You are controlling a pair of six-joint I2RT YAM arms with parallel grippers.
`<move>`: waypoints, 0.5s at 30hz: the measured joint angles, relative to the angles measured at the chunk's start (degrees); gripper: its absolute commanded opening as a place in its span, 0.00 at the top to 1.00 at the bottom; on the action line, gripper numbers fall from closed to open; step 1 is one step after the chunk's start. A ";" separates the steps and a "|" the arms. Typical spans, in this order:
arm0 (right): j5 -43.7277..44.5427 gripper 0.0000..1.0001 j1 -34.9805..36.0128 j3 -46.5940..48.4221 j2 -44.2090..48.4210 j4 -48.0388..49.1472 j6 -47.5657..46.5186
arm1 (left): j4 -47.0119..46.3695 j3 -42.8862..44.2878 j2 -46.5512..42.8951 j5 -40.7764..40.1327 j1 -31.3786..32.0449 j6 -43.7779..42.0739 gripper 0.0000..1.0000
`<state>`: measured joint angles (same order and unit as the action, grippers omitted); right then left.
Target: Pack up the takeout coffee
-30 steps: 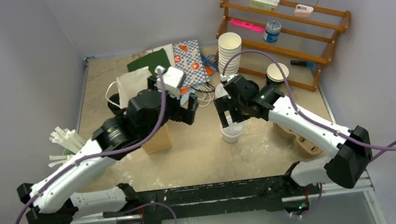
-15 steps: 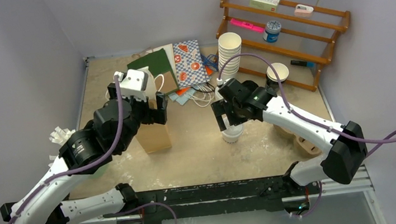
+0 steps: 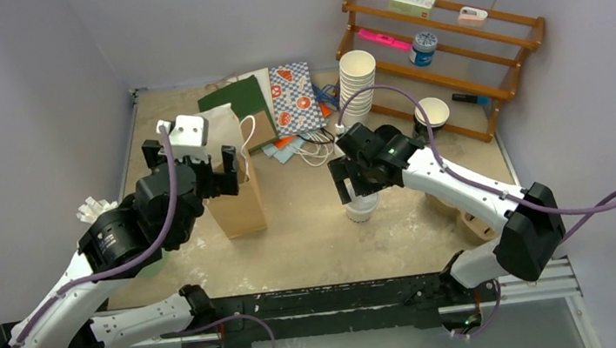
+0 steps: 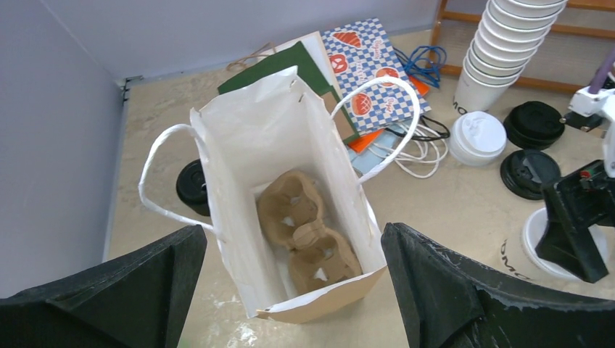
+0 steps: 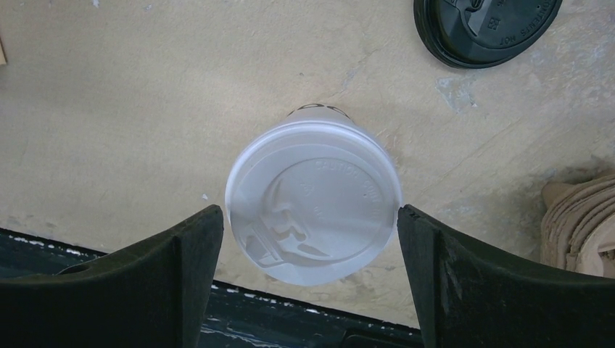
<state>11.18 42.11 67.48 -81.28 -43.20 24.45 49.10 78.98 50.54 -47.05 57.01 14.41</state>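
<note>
A takeout coffee cup with a white lid (image 5: pixel 312 210) (image 3: pixel 361 210) stands on the table in front of the right arm. My right gripper (image 5: pixel 308 217) hangs straight over it, open. One finger stands on each side of the lid and a thin gap shows at the left one. A paper bag (image 3: pixel 239 201) stands open left of centre, with a brown cardboard cup carrier (image 4: pixel 308 232) on its bottom. Above the bag's mouth my left gripper (image 4: pixel 291 239) is open and holds nothing. In the top view it is seen at the bag's left side.
A tall stack of white cups (image 3: pixel 356 81) and a wooden rack (image 3: pixel 446 36) stand at the back right. Loose black lids (image 4: pixel 534 123) and a white lid (image 4: pixel 477 136) lie behind the cup. Flat patterned bags (image 3: pixel 296 96) lie at the back, brown carriers (image 5: pixel 580 225) at the right.
My left arm has swung left to above the bag. The right gripper has settled lower round the white lid, its fingers slightly closer.
</note>
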 measured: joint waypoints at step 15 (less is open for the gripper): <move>-0.26 0.18 0.00 -0.44 -0.92 0.46 -0.02 | 4.20 0.33 -1.95 -7.23 0.00 1.57 0.00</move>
<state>10.92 42.11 67.05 -82.19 -42.74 24.43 53.30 79.31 48.60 -54.28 57.01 15.99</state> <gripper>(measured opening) 0.869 0.998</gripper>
